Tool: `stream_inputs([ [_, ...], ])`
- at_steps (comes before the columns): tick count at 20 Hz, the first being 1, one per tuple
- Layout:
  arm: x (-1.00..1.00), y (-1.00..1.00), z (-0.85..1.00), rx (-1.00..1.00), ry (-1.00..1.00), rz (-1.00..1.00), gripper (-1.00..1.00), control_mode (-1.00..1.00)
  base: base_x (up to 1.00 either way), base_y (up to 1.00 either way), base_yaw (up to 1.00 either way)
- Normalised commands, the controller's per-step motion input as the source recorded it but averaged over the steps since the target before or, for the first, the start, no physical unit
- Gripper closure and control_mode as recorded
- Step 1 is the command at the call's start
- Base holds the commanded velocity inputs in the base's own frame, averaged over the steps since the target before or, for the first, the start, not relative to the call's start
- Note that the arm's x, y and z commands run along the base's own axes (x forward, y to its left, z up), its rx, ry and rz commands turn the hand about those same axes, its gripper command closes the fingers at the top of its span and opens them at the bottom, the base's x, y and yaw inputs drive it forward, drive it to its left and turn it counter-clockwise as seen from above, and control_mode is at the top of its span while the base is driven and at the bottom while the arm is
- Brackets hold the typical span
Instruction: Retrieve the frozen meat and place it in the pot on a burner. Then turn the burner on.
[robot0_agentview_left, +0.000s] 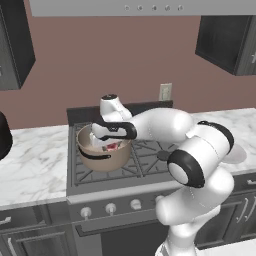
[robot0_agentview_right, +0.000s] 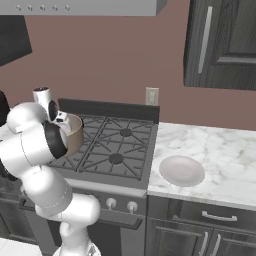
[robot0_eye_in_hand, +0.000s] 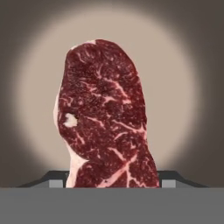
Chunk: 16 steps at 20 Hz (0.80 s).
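Observation:
The tan-beige pot (robot0_agentview_left: 102, 159) stands on the front left burner of the stove (robot0_agentview_left: 150, 155), its dark handle band facing the front. My gripper (robot0_agentview_left: 106, 142) reaches down into the pot's mouth. The frozen meat (robot0_agentview_left: 114, 146) shows red-pink beside the hand, inside the pot. In the hand view the frozen meat (robot0_eye_in_hand: 105, 118) stands between the two dark fingertips (robot0_eye_in_hand: 56, 179), which press its lower sides, with the pot's pale bottom behind it. My gripper (robot0_eye_in_hand: 113, 180) is shut on it. From the right side my arm covers much of the pot (robot0_agentview_right: 76, 134).
Stove knobs (robot0_agentview_left: 110, 208) line the front panel below the burners. A round pale plate (robot0_agentview_right: 181, 170) lies on the marble counter right of the stove. A wall outlet (robot0_agentview_left: 165, 92) sits behind the stove; dark cabinets hang above on both sides.

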Motion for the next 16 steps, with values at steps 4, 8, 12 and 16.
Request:
stream_inputs([
  [4, 0.01, 0.0, -0.16, 0.0, 0.0, 0.0, 1.0, -1.0, 0.0, 0.0, 0.0],
  [8, 0.05, 0.0, -0.12, 0.0, 0.0, 0.0, 1.0, -1.0, 0.0, 0.0, 0.0],
  [12, 0.08, 0.0, -0.15, 0.0, 0.0, 0.0, 1.0, -1.0, 0.0, 0.0, 0.0],
  [16, 0.11, 0.0, -0.02, 0.0, 0.0, 0.0, 1.0, -1.0, 0.0, 0.0, 0.0],
])
